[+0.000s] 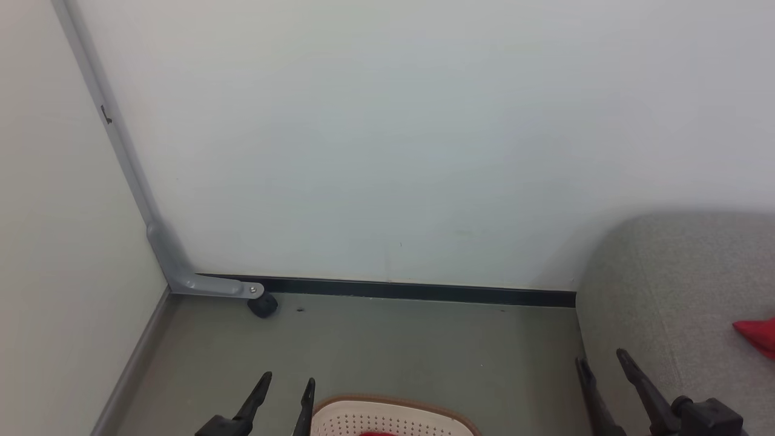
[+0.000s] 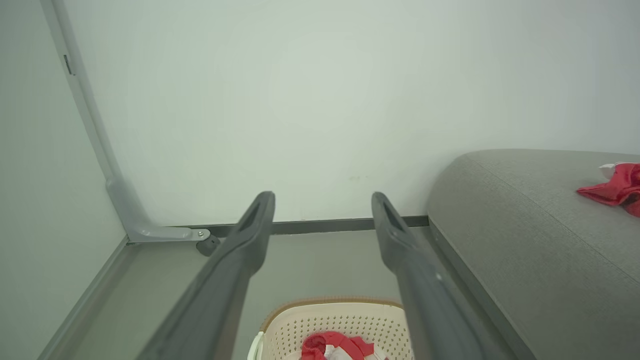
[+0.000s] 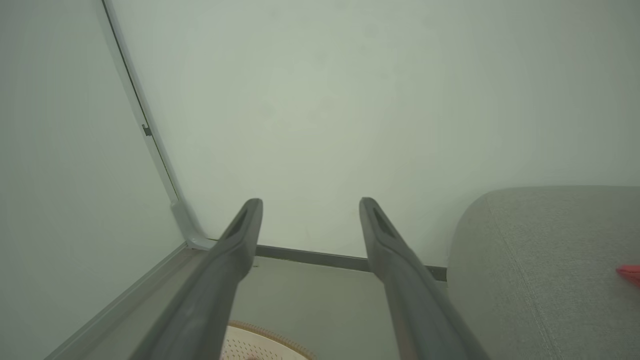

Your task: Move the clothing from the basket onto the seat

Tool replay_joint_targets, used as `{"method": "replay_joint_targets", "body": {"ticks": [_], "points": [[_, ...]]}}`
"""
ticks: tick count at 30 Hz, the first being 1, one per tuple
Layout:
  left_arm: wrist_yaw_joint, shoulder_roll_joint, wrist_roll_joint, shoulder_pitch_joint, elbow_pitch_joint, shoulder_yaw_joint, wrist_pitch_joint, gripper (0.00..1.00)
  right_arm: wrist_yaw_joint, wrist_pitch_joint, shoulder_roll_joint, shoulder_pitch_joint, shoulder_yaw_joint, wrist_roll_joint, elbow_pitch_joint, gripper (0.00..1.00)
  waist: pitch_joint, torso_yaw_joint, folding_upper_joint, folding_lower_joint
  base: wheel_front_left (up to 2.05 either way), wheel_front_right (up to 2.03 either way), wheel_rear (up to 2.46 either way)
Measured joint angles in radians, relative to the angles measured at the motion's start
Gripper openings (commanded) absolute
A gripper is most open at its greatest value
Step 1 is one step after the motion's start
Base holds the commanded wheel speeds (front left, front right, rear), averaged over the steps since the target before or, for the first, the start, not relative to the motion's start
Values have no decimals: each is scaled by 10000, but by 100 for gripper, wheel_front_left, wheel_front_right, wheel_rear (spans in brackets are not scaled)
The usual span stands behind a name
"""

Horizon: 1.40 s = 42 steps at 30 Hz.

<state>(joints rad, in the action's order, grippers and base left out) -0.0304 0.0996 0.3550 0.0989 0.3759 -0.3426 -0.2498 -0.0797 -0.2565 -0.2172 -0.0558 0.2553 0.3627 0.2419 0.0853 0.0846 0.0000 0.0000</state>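
The cream-white basket with a brown rim sits on the floor at the bottom of the head view, a bit of red cloth inside it. From the left wrist, red and white clothing lies in the basket. Another red garment rests on the grey seat at the right. My left gripper hangs open just left of the basket, holding nothing. My right gripper is open and empty over the seat's left edge.
A pale wall stands close ahead with a dark baseboard. A grey metal post and foot with a black caster fill the left corner. Grey floor stretches between the basket and the wall.
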Motion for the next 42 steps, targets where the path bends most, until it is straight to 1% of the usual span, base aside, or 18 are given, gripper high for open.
{"method": "replay_joint_targets", "body": {"ticks": [2, 5, 9, 12, 14, 22, 40, 42], "points": [[42, 2, -46, -53, 77, 98, 0, 100, 29, 0, 61, 111, -6, -35, 46, 100, -5, 21, 0, 0, 0, 0, 0], [52, -17, -61, -54, 190, 186, 0, 100, 249, 0, 128, 326, -27, -134, 182, 100, -16, 19, 0, 0, 0, 0, 0], [52, -46, -138, -66, 339, 238, 0, 100, 391, 0, 198, 565, -48, -330, 278, 100, -23, -7, 0, 0, 0, 0, 0], [79, -73, -148, -120, 426, 328, 0, 100, 627, 0, 328, 755, -249, -351, 307, 100, -23, -49, 0, 0, 0, 0, 0], [128, -90, -184, -224, 499, 389, 0, 100, 723, 0, 408, 871, -384, -347, 303, 100, -18, -84, 0, 0, 0, 0, 0], [295, -197, -336, -299, 840, 765, 0, 100, 986, 0, 617, 1313, -736, -345, 297, 100, 28, -190, 0, 0, 0, 0, 0], [288, -370, -414, -441, 1001, 1145, 0, 100, 970, 0, 828, 1334, -1034, -378, 198, 100, -27, -270, 0, 0, 0, 0, 0], [213, -372, -416, -441, 1032, 1183, 0, 100, 966, 0, 834, 1333, -1078, -378, 198, 100, -38, -267, 0, 0, 0, 0, 0]]}}
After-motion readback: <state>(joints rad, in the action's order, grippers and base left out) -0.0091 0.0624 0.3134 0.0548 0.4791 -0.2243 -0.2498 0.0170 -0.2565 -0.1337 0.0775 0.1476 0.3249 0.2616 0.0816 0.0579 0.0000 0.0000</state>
